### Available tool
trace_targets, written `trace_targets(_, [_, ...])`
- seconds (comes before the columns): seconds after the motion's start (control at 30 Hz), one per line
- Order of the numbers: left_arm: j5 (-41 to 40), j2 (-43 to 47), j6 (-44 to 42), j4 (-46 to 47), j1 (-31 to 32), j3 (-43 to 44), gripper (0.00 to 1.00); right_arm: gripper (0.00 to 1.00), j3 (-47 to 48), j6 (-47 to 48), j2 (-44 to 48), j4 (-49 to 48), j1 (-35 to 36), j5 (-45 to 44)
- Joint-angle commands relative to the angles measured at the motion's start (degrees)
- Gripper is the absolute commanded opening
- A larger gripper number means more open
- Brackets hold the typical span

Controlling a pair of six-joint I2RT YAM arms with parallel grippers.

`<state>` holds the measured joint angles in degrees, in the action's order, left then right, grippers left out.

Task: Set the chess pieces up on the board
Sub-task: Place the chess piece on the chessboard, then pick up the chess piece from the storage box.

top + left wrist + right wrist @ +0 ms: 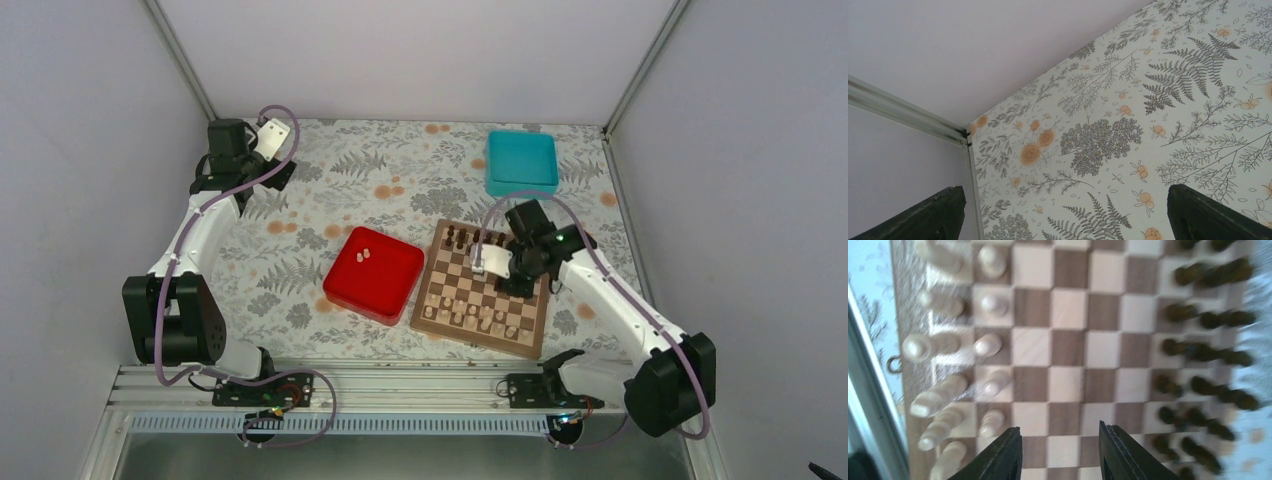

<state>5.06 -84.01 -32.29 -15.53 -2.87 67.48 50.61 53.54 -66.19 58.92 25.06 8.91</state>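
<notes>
While most pieces (990, 305) stand on the board (1068, 345), two lie in the tray (385, 285). Left gripper (1065, 192) gapes wide, right gripper (1060, 432) partly; both empty.

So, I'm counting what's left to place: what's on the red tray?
Two pale pieces lie side by side on the red tray, near its far-left edge. Nothing covers the tray, so none are hidden; their type is too small to tell.
</notes>
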Motion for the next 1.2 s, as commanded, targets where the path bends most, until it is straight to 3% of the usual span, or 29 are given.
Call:
trace_targets(0.0, [1.1, 0.1, 0.3, -0.3, -0.2, 1.0, 1.0, 0.41, 9.2, -0.5, -4.9, 0.2, 1.7, 0.9])
trace_targets(0.3, [2.1, -0.3, 0.2, -0.6, -0.1, 1.1, 1.0, 0.45, 33.1, -7.8, -25.9, -8.3, 16.6, 3.0])
trace_targets(0.43, [2.4, -0.3, 0.1, -1.4, -0.1, 1.8, 1.0, 0.46, 40.7, -6.5, -36.8, -9.9, 20.3, 4.6])
trace_targets(0.73, [3.3, 0.5, 0.2, -1.3, 0.0, 1.4, 1.0, 0.48, 47.7, -3.4, -52.9, -15.2, 24.1, 5.7])
trace_targets(1.17, [4.6, 0.9, 0.3, -0.4, 0.0, 0.5, 1.0, 0.5, 49.9, -2.9, -59.6, -20.3, 25.1, 3.7])
